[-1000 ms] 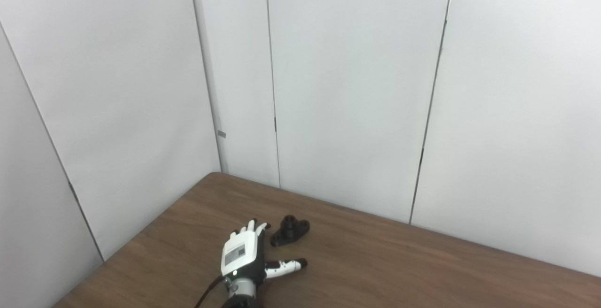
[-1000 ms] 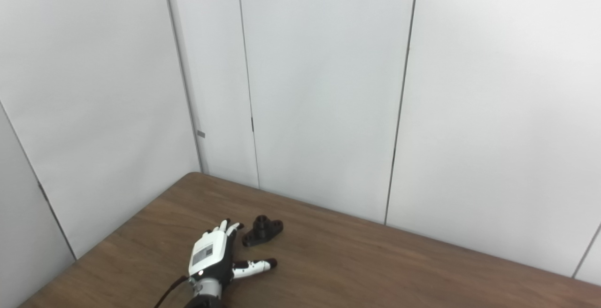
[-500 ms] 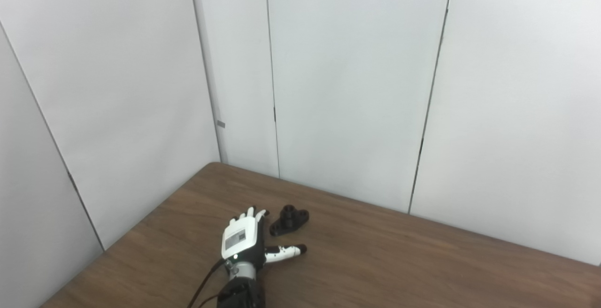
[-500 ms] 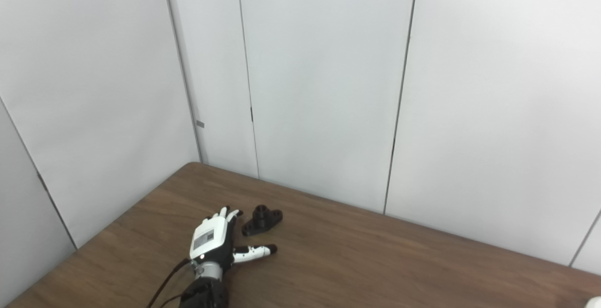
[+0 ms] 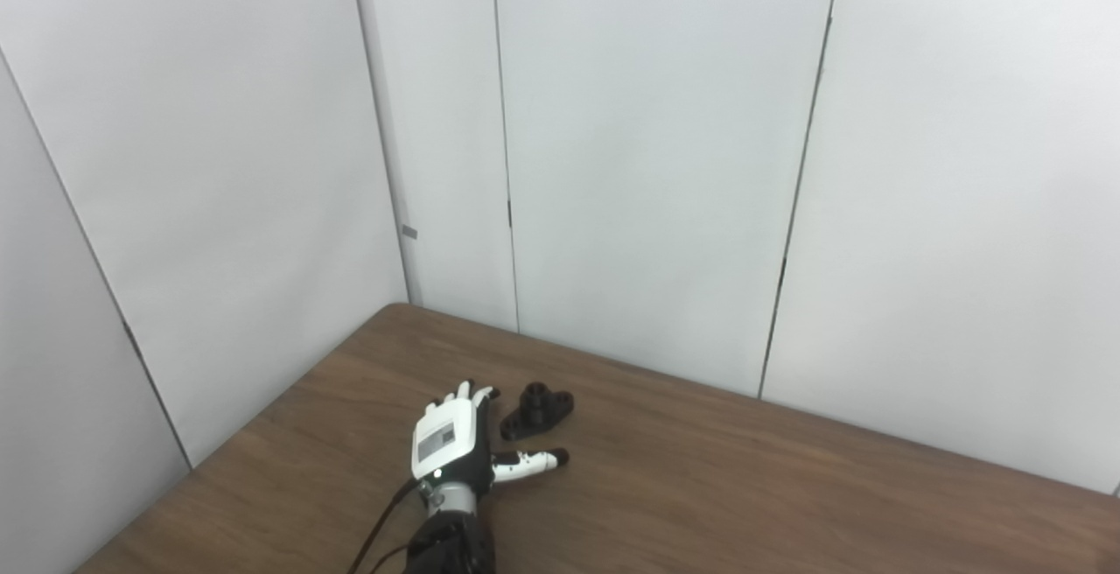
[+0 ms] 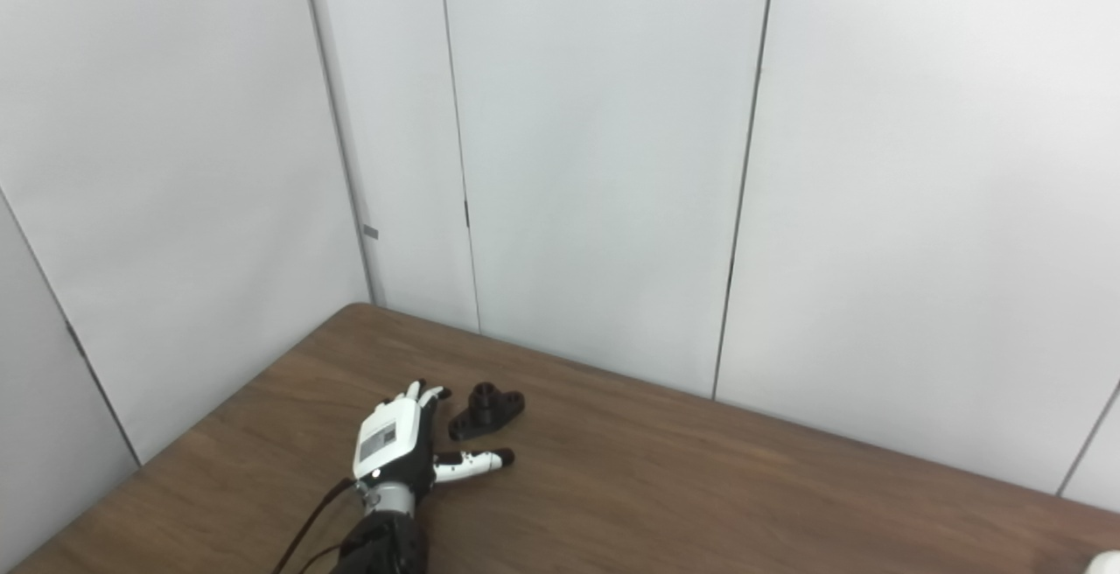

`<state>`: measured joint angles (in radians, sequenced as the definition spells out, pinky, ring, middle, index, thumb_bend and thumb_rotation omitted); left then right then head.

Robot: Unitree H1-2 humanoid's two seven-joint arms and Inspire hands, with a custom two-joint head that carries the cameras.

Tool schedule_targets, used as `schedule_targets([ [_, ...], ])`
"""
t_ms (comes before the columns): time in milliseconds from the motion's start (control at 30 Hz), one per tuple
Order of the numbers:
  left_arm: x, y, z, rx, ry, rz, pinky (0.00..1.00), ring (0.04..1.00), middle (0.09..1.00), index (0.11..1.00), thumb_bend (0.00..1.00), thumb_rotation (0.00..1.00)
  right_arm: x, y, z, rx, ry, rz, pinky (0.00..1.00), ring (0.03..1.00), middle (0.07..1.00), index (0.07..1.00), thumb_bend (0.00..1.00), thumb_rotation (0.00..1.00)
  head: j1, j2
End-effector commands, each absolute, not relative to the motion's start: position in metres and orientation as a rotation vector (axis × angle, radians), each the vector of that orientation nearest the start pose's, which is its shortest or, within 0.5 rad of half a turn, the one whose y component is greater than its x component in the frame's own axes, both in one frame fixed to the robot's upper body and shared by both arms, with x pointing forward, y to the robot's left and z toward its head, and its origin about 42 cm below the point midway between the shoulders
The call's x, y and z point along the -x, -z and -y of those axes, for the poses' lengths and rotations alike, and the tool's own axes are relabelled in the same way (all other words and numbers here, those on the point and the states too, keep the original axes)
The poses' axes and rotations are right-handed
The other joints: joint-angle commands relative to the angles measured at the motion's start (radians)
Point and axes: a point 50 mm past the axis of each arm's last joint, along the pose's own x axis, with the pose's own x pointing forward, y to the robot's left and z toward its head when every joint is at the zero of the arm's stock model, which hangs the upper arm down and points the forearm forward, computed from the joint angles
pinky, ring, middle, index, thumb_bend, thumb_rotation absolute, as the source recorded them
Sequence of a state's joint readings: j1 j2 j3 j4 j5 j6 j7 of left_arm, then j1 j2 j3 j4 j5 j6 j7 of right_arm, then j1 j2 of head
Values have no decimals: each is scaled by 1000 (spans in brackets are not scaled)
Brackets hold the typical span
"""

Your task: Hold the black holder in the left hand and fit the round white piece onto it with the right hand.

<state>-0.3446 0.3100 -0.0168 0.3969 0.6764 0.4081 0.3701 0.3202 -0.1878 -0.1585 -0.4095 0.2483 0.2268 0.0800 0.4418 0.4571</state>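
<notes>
The black holder lies flat on the brown table, a small flanged piece with a raised hub. My left hand rests just left of it, open, fingers stretched toward the back and thumb pointing right below the holder. Hand and holder look apart or barely touching. The same holder and left hand show in the right eye view. A sliver of something white sits at the bottom right corner there; I cannot tell what it is. My right hand is out of view.
White wall panels close off the table's back and left sides, meeting at a corner behind the holder. A black cable trails from my left wrist toward the bottom edge.
The camera tilted down a little over the second, shifting the scene upward. My left hand has edged slightly forward beside the holder, still open. The holder has not moved on the table.
</notes>
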Motion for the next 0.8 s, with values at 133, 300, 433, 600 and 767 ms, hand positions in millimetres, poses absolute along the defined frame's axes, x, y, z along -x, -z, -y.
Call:
schedule_targets([
  [133, -398, -131, -350, -1050, -575, -185, 1000, 941, 953, 769, 842, 207, -161, -125, 315, 23, 86, -169, 730, 924, 1000, 1000, 567, 819, -13, 2],
  [300, -400, -124, -348, -1033, -619, -142, 976, 901, 878, 563, 656, 65, -159, -124, 315, 3, 84, -155, 726, 923, 1000, 999, 551, 803, -22, 7],
  [433, -400, -121, -345, -1016, -636, -115, 916, 885, 847, 487, 522, 45, -157, -124, 317, -1, 79, -151, 755, 933, 1000, 1000, 543, 793, -25, 12],
  [600, -401, -121, -344, -1044, -625, -109, 863, 873, 835, 483, 518, 44, -158, -125, 317, -16, 84, -149, 755, 936, 1000, 996, 551, 784, -28, 15],
  [767, -399, -122, -342, -1071, -591, -106, 835, 873, 835, 483, 517, 44, -160, -124, 317, -18, 84, -144, 740, 927, 1000, 994, 569, 789, -32, 15],
])
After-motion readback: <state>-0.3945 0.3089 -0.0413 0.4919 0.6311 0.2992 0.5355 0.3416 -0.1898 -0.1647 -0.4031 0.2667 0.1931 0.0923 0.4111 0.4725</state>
